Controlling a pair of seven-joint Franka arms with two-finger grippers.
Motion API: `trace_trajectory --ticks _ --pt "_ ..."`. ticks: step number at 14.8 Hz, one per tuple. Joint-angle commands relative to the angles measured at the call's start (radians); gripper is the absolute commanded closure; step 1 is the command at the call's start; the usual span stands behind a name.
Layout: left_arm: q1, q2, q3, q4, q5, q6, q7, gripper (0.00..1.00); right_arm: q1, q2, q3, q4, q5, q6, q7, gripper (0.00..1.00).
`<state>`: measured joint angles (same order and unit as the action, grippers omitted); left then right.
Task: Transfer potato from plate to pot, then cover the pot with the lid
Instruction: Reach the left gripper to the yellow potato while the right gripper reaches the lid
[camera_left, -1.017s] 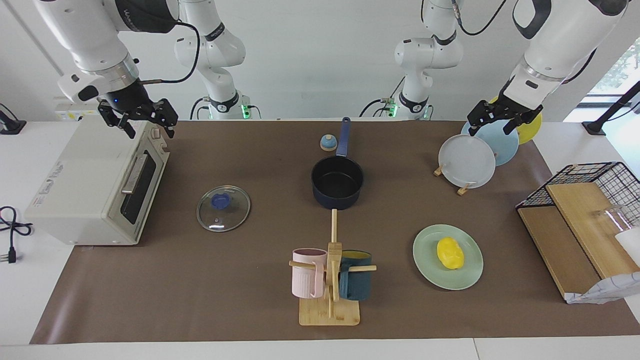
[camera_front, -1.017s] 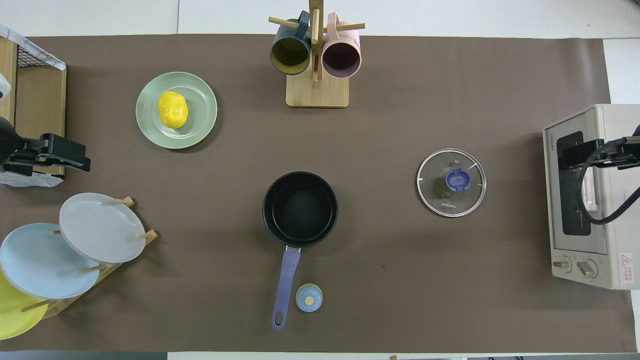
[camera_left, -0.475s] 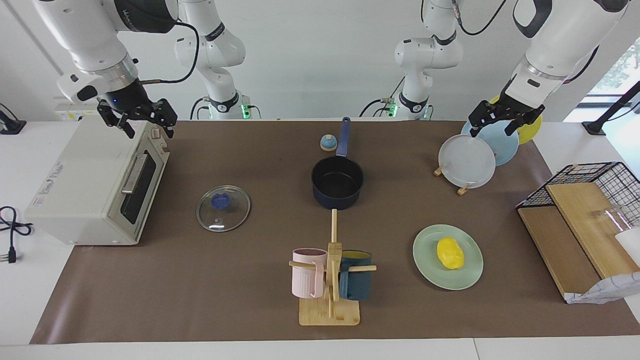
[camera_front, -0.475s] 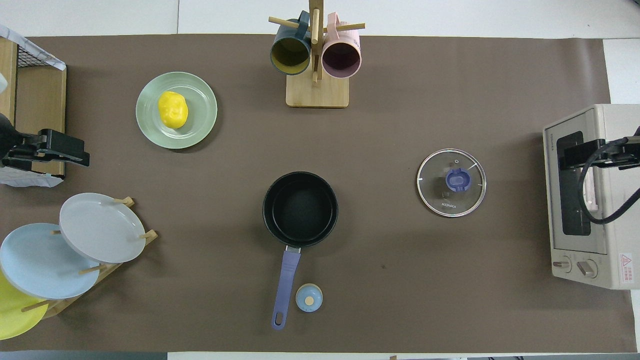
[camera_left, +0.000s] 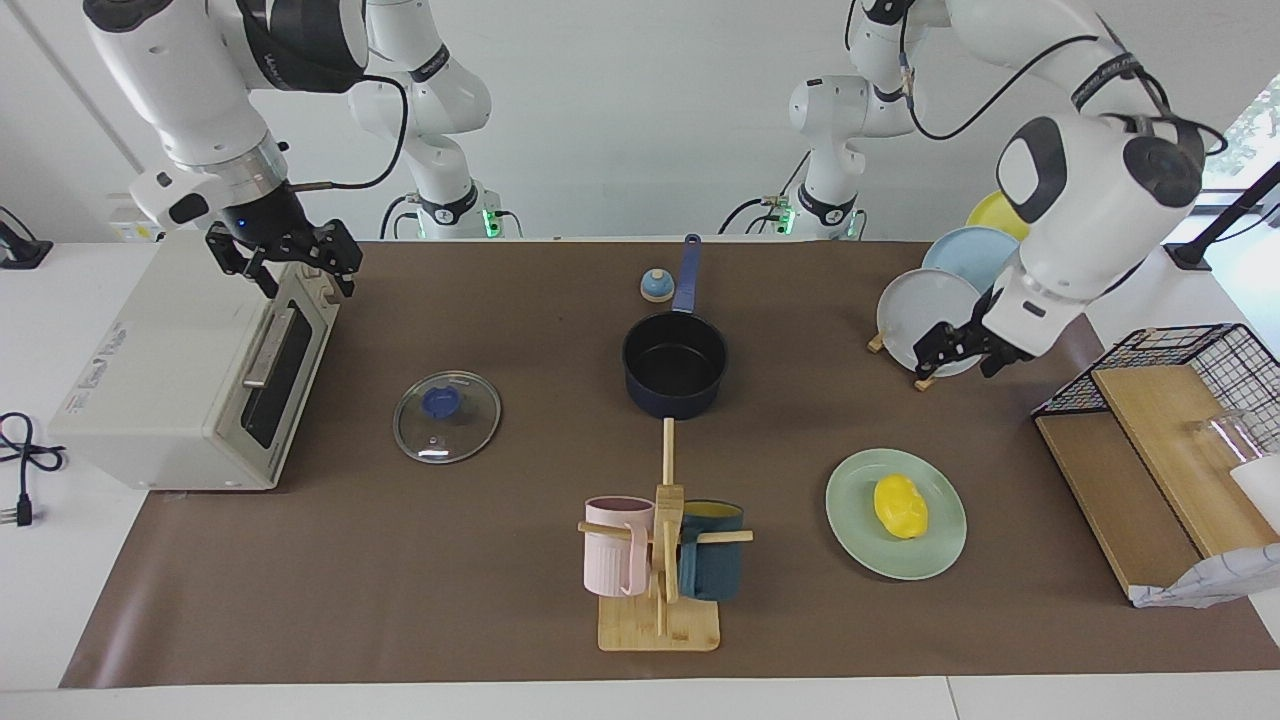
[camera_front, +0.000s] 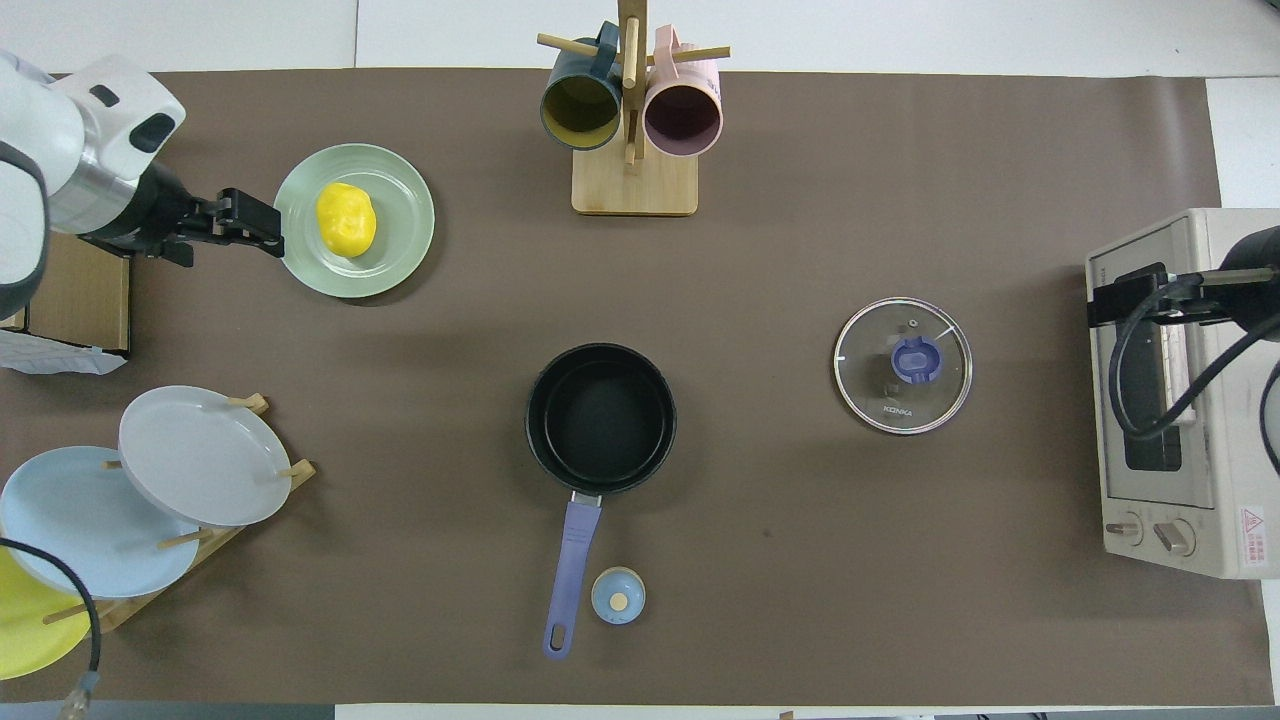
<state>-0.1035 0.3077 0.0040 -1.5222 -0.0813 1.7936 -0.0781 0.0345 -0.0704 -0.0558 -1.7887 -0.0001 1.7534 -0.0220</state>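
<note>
A brown mat covers my white counter (camera_left: 40, 620), white wall at my back. Facing view first: the potato (camera_left: 900, 506) lies on the mint plate (camera_left: 860, 545) toward my left arm's end, its long axis running roughly toward me and away, slightly slanted. The pot (camera_left: 675, 364) sits mid-mat, empty, handle pointing straight at me. The lid (camera_left: 447, 416) lies flat on the mat, knob up, toward my right arm's end. My left claw (camera_left: 967, 347) hangs in the air over the mat by the plate rack (camera_left: 932, 322), jaws wide, holding nothing. My right claw (camera_left: 290, 258) waits over the toaster oven (camera_left: 190, 370), wide and empty too.

From overhead, my left claw (camera_front: 235, 218) shows just beside the plate's (camera_front: 400, 250) rim, short of the potato (camera_front: 346, 219). I judge I am on the reach for the first pick-up. Next I must come over the potato, drop, and pinch across its narrow width.
</note>
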Motion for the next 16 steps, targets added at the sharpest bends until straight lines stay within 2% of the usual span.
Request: trace_trajectory --ticks 1,3,6,12,16 --pt "-0.015 0.186 0.013 0.157 -0.005 0.044 -0.003 0.00 0.036 -0.009 0.004 -0.107 0.011 0.107 -0.010 0.00" --pt "-0.038 0.290 0.014 0.238 0.001 0.065 -0.006 0.00 0.053 0.032 0.004 -0.149 0.011 0.191 0.034 0.00" --pt "-0.044 0.338 0.013 0.234 0.021 0.148 -0.008 0.00 0.067 0.093 0.004 -0.172 0.012 0.268 0.045 0.00" --pt "-0.047 0.338 0.013 0.154 0.058 0.268 -0.008 0.00 0.119 0.139 0.005 -0.372 0.014 0.561 0.042 0.00" --pt "-0.048 0.327 0.014 0.087 0.060 0.334 -0.009 0.00 0.147 0.190 0.004 -0.396 0.014 0.638 0.007 0.00"
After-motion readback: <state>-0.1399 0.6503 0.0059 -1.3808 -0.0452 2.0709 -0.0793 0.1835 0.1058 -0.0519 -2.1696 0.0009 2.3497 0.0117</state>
